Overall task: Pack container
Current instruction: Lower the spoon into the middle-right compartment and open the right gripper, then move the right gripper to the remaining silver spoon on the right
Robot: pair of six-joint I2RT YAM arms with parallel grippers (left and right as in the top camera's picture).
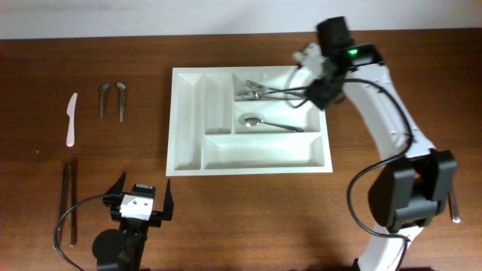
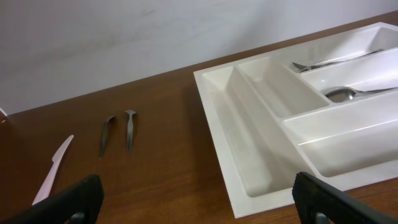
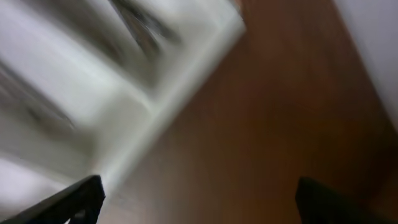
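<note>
1. Knife [image 1: 71,119], white, single, is lying far left, with two small spoons [image 1: 105,96] and two dark sticks [image 1: 68,203].
2. Left gripper [image 1: 141,188] is gaping wide, empty.
3. One container [image 1: 256,153] is sitting mid-table, holding some cutlery [image 1: 252,120].
4. Right gripper [image 3: 198,200] is moving wide open, empty, above its corner.

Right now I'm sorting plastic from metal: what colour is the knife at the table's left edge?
The knife is pale pinkish white, shown best in the overhead view.

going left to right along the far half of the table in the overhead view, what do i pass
white plastic knife → small metal utensil → second small metal utensil → white cutlery tray
</note>
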